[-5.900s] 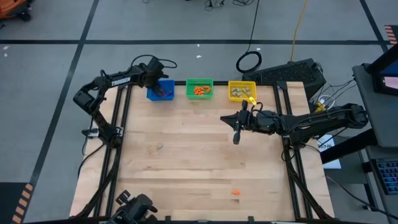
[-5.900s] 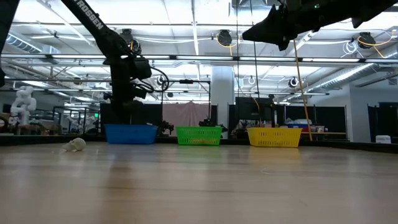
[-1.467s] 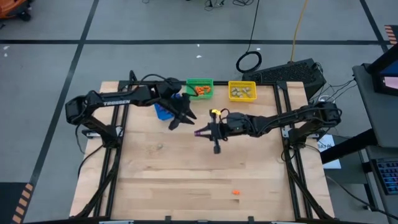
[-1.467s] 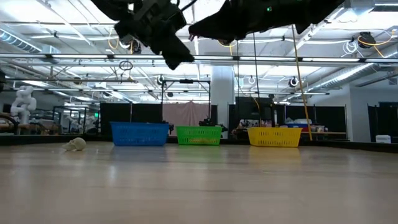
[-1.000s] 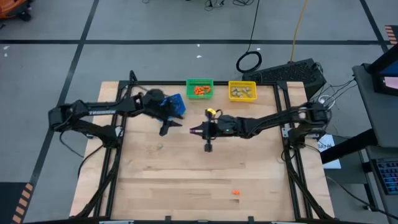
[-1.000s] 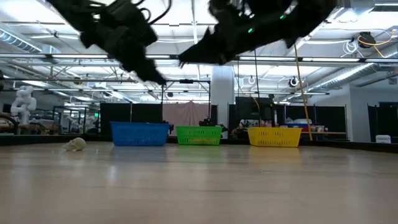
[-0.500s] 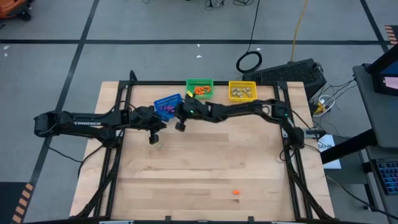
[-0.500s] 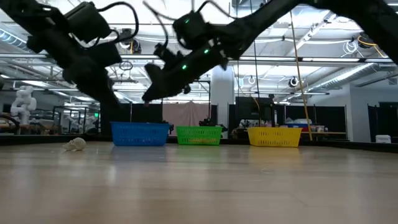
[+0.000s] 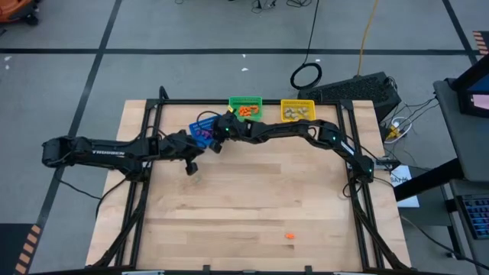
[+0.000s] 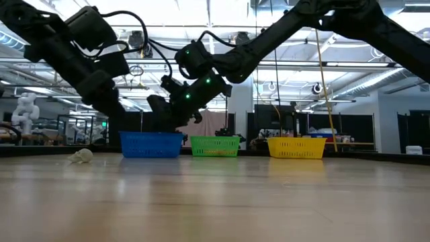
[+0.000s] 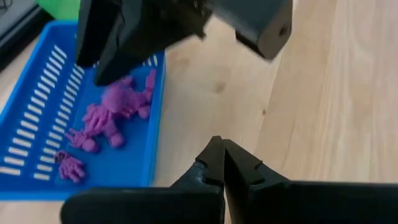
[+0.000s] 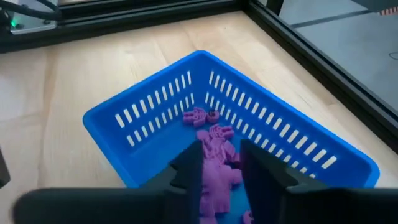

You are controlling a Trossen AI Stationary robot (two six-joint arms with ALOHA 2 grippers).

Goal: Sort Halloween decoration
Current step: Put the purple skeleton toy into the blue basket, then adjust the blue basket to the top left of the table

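Table: pale wood, smooth, matt grain. Blue bin: slotted glossy plastic. Purple trinkets: matt, knobbly moulded plastic. Left gripper fingers: dark matt plastic. Frame rails: black metal.

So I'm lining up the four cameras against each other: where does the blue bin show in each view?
High view: blue bin at the table's far edge, left of the green bin.
Low view: blue bin leftmost of three, beside the green bin.
Left wrist view: blue bin at left, holding purple trinkets.
Right wrist view: blue bin centre, purple trinkets inside.
Shared landmark: the blue bin.
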